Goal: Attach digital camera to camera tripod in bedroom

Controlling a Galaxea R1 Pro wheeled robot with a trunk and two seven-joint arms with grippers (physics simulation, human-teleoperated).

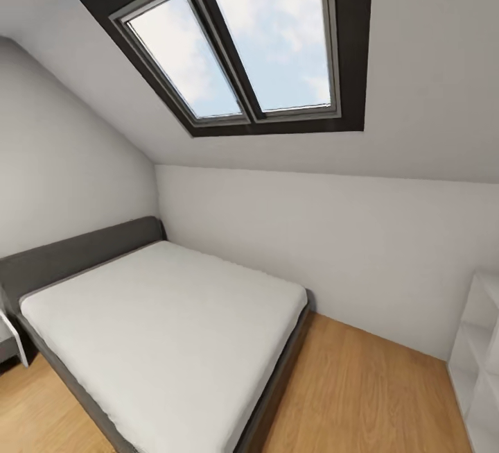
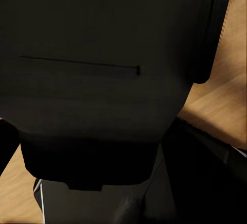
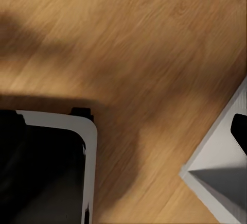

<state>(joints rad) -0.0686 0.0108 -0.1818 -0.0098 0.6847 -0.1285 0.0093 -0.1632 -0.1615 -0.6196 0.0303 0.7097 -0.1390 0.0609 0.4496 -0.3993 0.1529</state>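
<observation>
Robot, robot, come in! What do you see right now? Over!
Grippers: cannot tell, open or shut. In the bedroom: bed ahead, skylight above, white shelving at right. Wood floor beneath the right arm.

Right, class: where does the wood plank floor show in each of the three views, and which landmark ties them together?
Head view: wood floor along the bottom, beside the bed and its foot.
Left wrist view: floor in strips at the picture's edges, around a dark mass.
Right wrist view: floor across most of the picture.
Shared landmark: the floor's warm plank grain.

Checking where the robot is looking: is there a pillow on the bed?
No, the bed shows only a bare white mattress inside its grey frame.
</observation>
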